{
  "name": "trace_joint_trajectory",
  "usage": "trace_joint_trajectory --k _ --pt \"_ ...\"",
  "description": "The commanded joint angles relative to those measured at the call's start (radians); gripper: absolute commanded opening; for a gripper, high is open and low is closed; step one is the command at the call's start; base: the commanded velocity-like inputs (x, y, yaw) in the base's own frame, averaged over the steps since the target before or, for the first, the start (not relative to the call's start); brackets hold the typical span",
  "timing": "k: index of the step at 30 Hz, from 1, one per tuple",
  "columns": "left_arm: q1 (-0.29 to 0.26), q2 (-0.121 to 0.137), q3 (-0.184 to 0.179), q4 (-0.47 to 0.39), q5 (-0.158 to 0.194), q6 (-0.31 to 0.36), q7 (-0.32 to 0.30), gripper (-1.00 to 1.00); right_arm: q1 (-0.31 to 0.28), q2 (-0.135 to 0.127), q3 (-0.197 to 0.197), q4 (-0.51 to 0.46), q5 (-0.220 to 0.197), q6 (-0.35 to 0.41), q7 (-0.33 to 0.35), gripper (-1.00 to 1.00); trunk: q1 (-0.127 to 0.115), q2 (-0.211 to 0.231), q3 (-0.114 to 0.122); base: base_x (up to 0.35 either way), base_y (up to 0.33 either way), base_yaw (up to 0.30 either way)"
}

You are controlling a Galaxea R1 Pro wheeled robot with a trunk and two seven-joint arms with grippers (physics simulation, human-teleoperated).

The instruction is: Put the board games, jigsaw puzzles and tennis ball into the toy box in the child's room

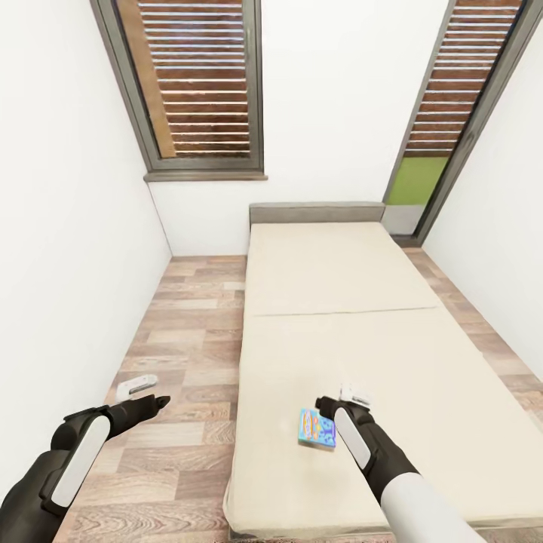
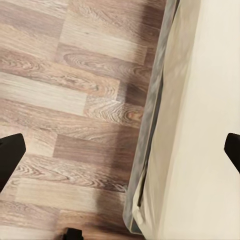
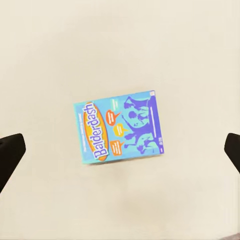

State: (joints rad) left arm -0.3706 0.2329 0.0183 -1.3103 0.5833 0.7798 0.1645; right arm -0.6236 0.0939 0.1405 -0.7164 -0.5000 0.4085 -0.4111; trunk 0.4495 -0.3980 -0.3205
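Narrow white-walled room, wood-plank floor (image 1: 188,354) in mixed brown and grey tones. Two tall dark-framed windows with slatted shutters on the far wall, one left (image 1: 197,83), one right (image 1: 460,98) with a green patch at its base. Bed (image 1: 339,286) runs lengthwise from the far wall: plain beige mattress with a seam across the middle, grey headboard (image 1: 317,213) at the far end, grey frame along the edges.

Small blue board game (image 1: 317,429) lies flat on the mattress near the foot end of the bed, closer to the bed's left edge than the right. Right wrist view shows it face up, "Balderdash" lettering (image 3: 119,127), bare mattress all around it.

Right hand (image 1: 353,395) hovers over the mattress just beside the game box, on its right side; fingers spread wide at the edges of the right wrist view (image 3: 10,152), released, holding nothing. Left hand (image 1: 147,394) hangs over the floor, left of the bed; left wrist view shows planks and the bed's grey frame edge (image 2: 150,125) between its spread fingers (image 2: 9,155), also released and empty.
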Motion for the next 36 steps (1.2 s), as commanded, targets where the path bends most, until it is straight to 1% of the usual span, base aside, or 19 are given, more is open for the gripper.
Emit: trace_joint_trajectory --k 1,9,36 --pt "-0.001 0.0 0.0 -0.001 0.011 0.004 0.009 1.0 -0.001 -0.001 0.004 0.0 -0.007 0.0 -0.009 1.0 0.001 -0.002 -0.004 0.0 0.0 0.0" --pt "-0.001 0.0 0.0 -0.001 0.01 0.003 0.007 1.0 -0.001 0.0 0.004 0.004 0.002 -0.012 -0.009 1.0 0.001 -0.002 -0.017 0.0 0.0 0.0" --pt "-0.001 0.0 -0.002 -0.003 0.012 0.001 0.004 1.0 -0.001 0.0 0.004 0.005 0.003 -0.014 -0.009 1.0 0.001 -0.002 -0.061 0.0 0.0 0.0"
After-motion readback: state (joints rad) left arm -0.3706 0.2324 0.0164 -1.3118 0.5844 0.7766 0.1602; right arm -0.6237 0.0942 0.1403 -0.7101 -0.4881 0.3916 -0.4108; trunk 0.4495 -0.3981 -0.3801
